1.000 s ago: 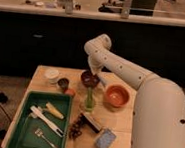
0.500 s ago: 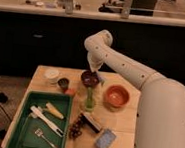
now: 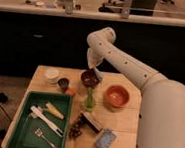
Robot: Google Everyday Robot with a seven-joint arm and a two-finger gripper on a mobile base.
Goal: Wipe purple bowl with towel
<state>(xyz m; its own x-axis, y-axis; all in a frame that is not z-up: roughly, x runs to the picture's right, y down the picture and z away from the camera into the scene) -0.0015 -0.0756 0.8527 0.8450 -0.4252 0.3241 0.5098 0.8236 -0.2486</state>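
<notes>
The purple bowl (image 3: 88, 78) stands at the back middle of the wooden table (image 3: 125, 123). My gripper (image 3: 93, 67) hangs from the white arm (image 3: 122, 62) above the bowl's far right rim. A pale towel (image 3: 97, 73) hangs from the gripper, bunched at the bowl's right edge. The gripper is shut on the towel. Whether the towel touches the inside of the bowl is hidden.
An orange bowl (image 3: 116, 97) sits right of the purple one, with a green bottle (image 3: 89, 99) in front. A white cup (image 3: 51, 75) and a dark cup (image 3: 63, 83) stand to the left. A green tray (image 3: 26, 131) holds utensils. A blue sponge (image 3: 104, 140) lies near the front edge.
The gripper with the towel has risen a little higher above the purple bowl. Nothing else on the table has moved.
</notes>
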